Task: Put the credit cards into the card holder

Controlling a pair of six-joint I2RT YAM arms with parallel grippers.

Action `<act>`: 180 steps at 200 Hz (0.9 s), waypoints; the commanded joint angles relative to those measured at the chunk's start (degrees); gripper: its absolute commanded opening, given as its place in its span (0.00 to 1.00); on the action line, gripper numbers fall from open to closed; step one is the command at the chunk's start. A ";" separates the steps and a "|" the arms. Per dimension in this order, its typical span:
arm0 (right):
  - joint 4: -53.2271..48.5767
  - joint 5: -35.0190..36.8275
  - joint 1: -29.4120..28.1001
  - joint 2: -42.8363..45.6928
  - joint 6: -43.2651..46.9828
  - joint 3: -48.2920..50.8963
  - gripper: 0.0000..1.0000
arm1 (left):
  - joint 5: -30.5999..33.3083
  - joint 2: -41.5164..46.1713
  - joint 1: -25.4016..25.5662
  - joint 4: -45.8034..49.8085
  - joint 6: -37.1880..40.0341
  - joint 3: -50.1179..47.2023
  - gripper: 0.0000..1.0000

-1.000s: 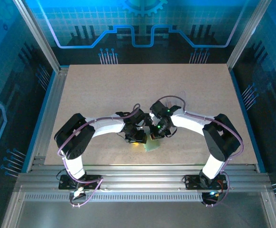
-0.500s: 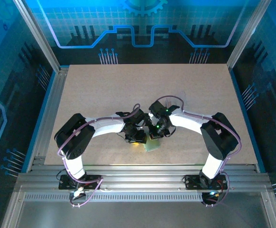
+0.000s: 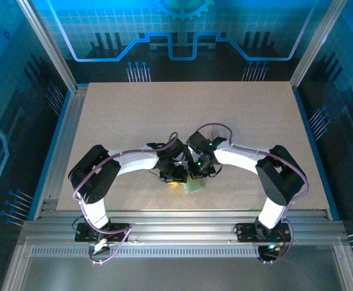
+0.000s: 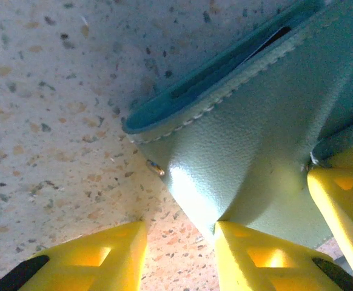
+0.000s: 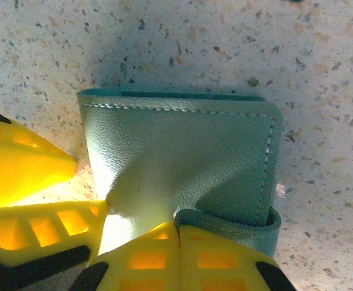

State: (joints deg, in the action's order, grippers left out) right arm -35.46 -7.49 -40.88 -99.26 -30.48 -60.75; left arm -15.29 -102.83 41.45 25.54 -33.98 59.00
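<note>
By the table's [image 3: 164,115] near edge, about midway along it, the right gripper [image 5: 178,237] is pinched tight at the end of the holder's [image 5: 182,151] strap. The left gripper [image 4: 179,233] stands partly apart, one finger [image 4: 258,254] against the holder's corner, clasping nothing. Seen from above, both meet over the holder, with bare board running to the far edge and both side edges, save for a clear plastic box beyond the right gripper. The left wrist view looks into the holder's open mouth; the right wrist view gives its flat stitched face and rounded corners.

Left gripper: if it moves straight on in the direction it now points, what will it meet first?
Probably the card holder, which lies just ahead of the left gripper, though the depth is unclear.
</note>
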 commanded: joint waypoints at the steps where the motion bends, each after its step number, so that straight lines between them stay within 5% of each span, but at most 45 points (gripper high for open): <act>1: -1.45 1.72 -1.41 -1.30 -0.02 -0.18 0.13 | -3.32 5.04 -3.70 -6.59 -1.62 -2.88 0.38; 24: -2.41 2.61 -0.73 2.06 1.42 -7.04 0.47 | -2.26 16.42 -9.05 -4.25 -1.14 -5.48 0.52; 56: -3.27 2.54 0.19 5.30 2.87 -16.27 0.74 | 2.78 33.20 -16.66 2.57 1.24 -6.49 0.98; 81: -5.02 9.00 0.87 9.03 3.22 -19.33 1.00 | 11.01 42.63 -20.40 6.25 2.37 -6.55 0.99; 146: -2.20 46.96 12.33 33.96 -2.57 2.74 1.00 | 53.40 52.38 -20.71 -7.61 5.17 -22.23 0.99; 180: 17.57 55.56 16.56 45.68 8.82 20.95 1.00 | 61.96 54.63 -23.05 -25.68 15.60 -32.47 0.99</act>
State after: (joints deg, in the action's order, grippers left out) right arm -33.06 36.53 -26.37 -59.48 -29.63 -50.87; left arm 33.43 -50.17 20.67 15.94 -26.72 31.16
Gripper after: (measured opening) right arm 0.997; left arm 0.990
